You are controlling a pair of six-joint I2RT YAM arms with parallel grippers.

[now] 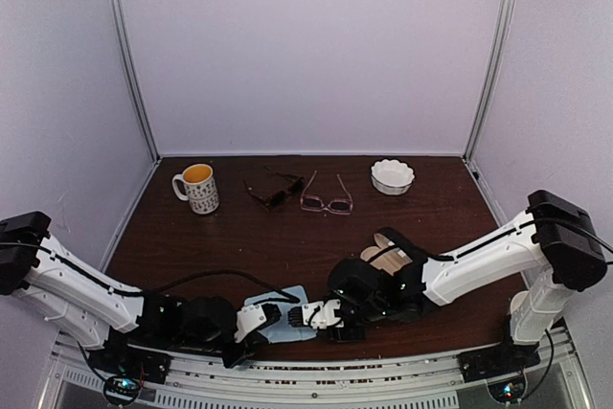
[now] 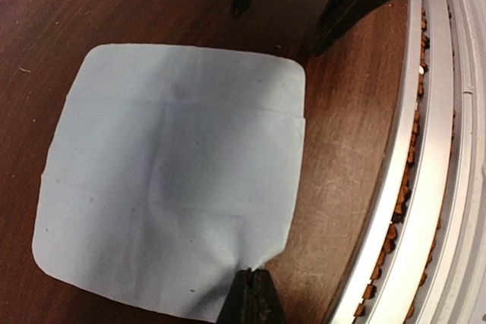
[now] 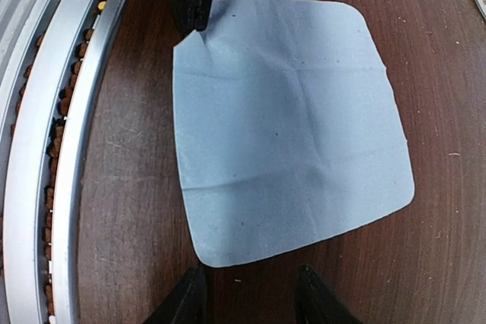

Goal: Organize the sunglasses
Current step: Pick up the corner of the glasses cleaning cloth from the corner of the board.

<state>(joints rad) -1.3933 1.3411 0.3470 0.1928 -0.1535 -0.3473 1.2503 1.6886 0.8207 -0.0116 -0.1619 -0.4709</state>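
Observation:
The dark sunglasses (image 1: 276,189) and the pink-framed glasses (image 1: 326,198) lie side by side at the back of the table, far from both grippers. A pale blue cloth (image 1: 290,300) (image 2: 175,172) (image 3: 288,127) lies flat near the front edge. My left gripper (image 1: 276,315) (image 2: 254,278) is shut on one corner of the cloth, and that corner is slightly puckered. My right gripper (image 1: 309,314) (image 3: 250,294) faces it from the opposite side. It is open, its fingertips (image 3: 186,297) straddle bare table just short of the cloth's near corner, and nothing is between them.
A mug (image 1: 196,188) stands back left and a white bowl (image 1: 393,176) back right. A tan striped case (image 1: 381,256) lies partly hidden under my right arm. The metal rail (image 2: 433,187) (image 3: 45,111) runs along the table's near edge, close to the cloth.

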